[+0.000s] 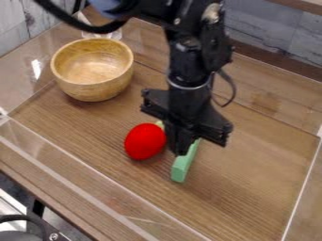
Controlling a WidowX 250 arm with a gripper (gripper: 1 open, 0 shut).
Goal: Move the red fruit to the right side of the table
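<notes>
The red fruit [142, 142] lies on the wooden table [258, 193] near its middle, slightly left of centre. My gripper [182, 144] points straight down just right of the fruit, its dark fingers pressed together and shut. The fingertips stand against the fruit's right side, in front of the upper part of a light-green bar [185, 167]. The fruit's leafy top is hidden behind the fingers, so I cannot tell whether they pinch it.
A wooden bowl [92, 68] stands at the back left. Low clear acrylic walls [75, 179] border the table. Bare wood lies to the right of the green bar, up to the right wall [306, 179].
</notes>
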